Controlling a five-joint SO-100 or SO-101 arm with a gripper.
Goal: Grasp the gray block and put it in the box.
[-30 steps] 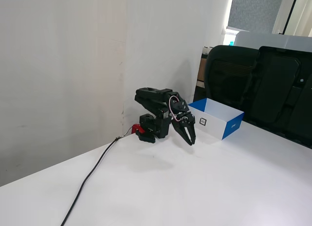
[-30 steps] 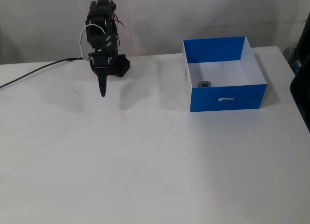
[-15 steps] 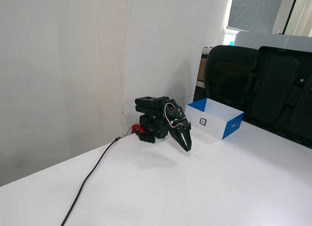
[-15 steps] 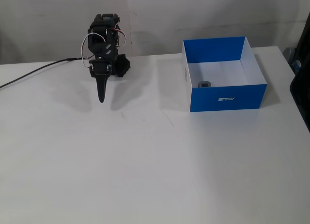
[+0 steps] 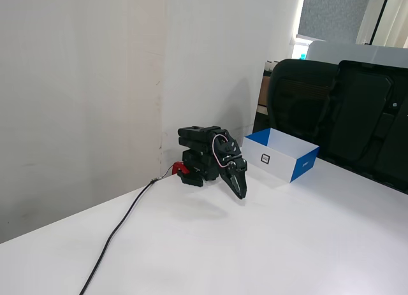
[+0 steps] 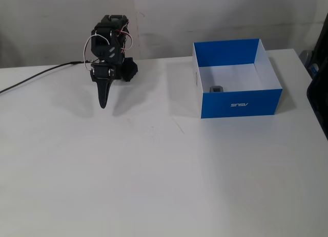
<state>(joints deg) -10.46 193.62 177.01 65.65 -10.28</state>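
In a fixed view from the table's side, my arm (image 5: 203, 148) sits folded low against the white wall, and my gripper (image 5: 240, 192) hangs off its front, tips angled down toward five o'clock just above the white table (image 5: 255, 257). My two fingers lie pressed together into one dark point, with nothing between them. A black cable (image 5: 121, 234) runs away from my base toward seven o'clock. The box (image 5: 284, 156) stands at about two o'clock from my gripper, well apart from it, showing its white side with the small square black mark (image 5: 266, 159) and a blue end; from here its inside is hidden, so the gray block cannot be seen. Dark office chairs (image 5: 338, 110) stand behind it. In a fixed view from higher up, facing my base, my gripper (image 6: 103, 104) points straight down toward six o'clock, again a single closed wedge holding nothing, its tip over bare table (image 6: 154, 186). The box (image 6: 241, 104) lies far off at three o'clock from it, blue outside and white within. The gray block (image 6: 217, 88) rests on the box's white floor, at the floor's seven-o'clock corner, close to the front blue wall and near the left wall.
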